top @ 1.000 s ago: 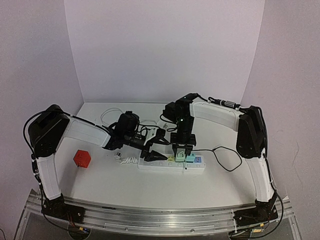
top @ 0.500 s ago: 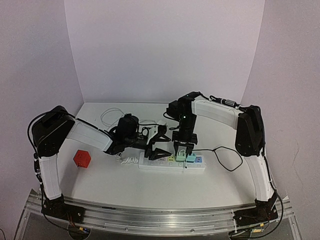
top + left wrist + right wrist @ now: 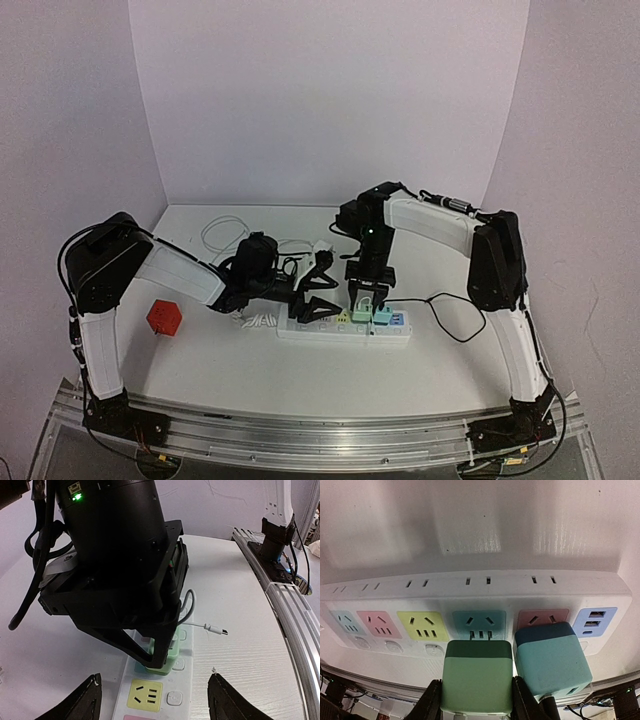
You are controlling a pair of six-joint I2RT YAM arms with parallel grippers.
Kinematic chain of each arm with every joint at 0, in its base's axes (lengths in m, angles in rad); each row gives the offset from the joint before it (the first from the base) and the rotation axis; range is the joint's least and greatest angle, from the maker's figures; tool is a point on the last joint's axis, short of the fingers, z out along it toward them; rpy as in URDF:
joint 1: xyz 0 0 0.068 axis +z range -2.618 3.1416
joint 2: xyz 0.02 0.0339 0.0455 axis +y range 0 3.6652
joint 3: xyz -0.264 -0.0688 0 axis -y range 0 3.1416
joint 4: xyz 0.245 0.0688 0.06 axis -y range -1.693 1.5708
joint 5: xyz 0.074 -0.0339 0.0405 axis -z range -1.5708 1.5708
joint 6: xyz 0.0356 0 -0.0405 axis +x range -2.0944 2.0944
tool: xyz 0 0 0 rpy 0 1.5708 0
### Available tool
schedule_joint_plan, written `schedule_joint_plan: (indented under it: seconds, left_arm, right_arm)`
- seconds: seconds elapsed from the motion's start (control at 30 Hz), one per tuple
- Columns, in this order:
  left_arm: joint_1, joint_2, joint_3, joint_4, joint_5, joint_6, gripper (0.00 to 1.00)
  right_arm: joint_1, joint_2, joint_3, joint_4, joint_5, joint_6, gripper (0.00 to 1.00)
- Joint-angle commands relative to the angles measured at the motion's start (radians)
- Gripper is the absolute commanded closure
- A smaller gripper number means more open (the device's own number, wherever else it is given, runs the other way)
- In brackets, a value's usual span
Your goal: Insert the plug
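Right pincer [image 3: 478, 705] is clamped by its two fingers on the one green cube-shaped plastic plug [image 3: 476, 675], holding it directly over the teal socket [image 3: 479, 621] of the single long white plastic power strip [image 3: 470, 587]. Short lengths of the plug's pins show at that socket, and whether they are in the slots cannot be told. Left pincer [image 3: 157, 700] stands with its jaws apart, its fingertips near the strip's yellow socket, holding nothing. The strip carries five coloured sockets and one blue USB panel [image 3: 594, 621]. A second cube, the blue-green plug [image 3: 552, 657], sits in the rightmost pink socket. One thin black cable [image 3: 455, 320] loops off the strip's right end, one white cable [image 3: 222, 232] lies coiled behind the left arm, and one red cube [image 3: 164, 317] rests well apart to the left. All items lie on a white table [image 3: 300, 370], enclosed by three pale lilac walls [image 3: 320, 100], with an aluminium rail [image 3: 320, 435] along the near edge.
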Motion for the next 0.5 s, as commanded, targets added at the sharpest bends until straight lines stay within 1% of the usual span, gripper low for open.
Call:
schedule_joint_plan:
  seconds: [0.0,0.1,0.37,0.47]
  left_arm:
    - [-0.006,0.002,-0.007,0.027,-0.007,-0.009,0.28]
    - [-0.005,0.0,-0.007,0.021,-0.012,-0.005,0.29]
    - [-0.005,-0.003,-0.003,0.014,-0.019,0.002,0.3]
    - [-0.005,-0.003,-0.001,0.011,-0.021,0.006,0.3]
  right_arm:
    - [-0.019,0.115,0.007,0.048,0.05,-0.018,1.0]
    - [-0.01,0.116,0.008,0.048,0.077,-0.027,1.0]
    - [0.011,0.112,-0.054,0.049,0.121,-0.032,1.0]
    - [0.021,0.119,-0.06,0.066,0.104,-0.029,1.0]
